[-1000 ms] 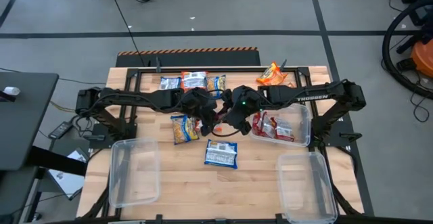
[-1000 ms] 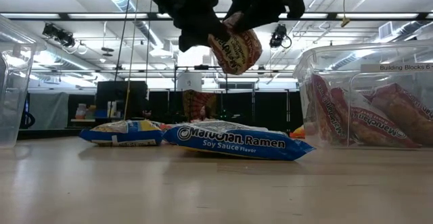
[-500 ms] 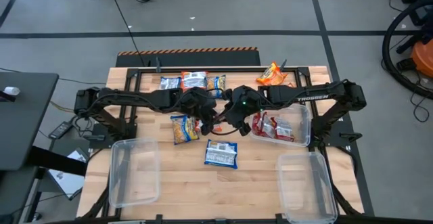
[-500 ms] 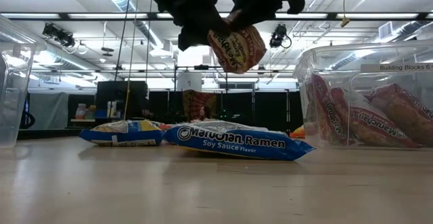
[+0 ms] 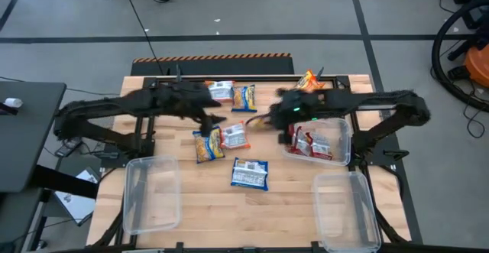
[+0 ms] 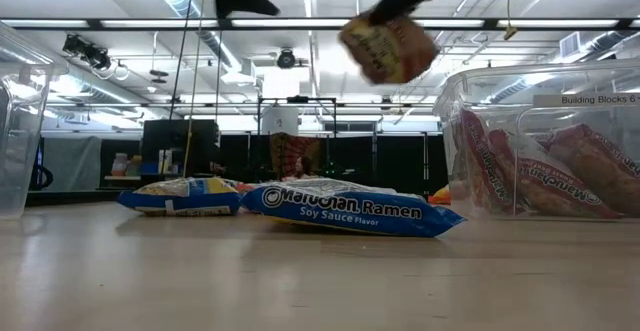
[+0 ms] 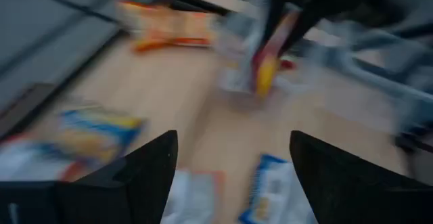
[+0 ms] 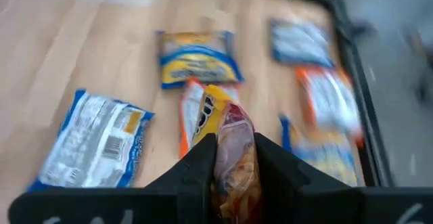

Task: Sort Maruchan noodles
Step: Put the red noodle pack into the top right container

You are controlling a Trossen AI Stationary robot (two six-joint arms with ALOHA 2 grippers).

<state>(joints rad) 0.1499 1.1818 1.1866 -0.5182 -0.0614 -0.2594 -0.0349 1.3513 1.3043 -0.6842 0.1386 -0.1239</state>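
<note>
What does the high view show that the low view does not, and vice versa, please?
Only the high view: the packets by the back rail. Only the low view: the held packet in the right gripper hanging clear of the table, and the print Soy Sauce Flavor. Both: the blue packet and the bin of red packets.

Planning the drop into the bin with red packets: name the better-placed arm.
Right. The right gripper already clamps a packet in the air beside that bin; the left gripper is open, farther away.

Pale wooden surface (image 5: 290, 199) — loose noodle packets (image 5: 250, 173) lie mid-surface, with three clear bins (image 5: 151, 194) toward its edges.
</note>
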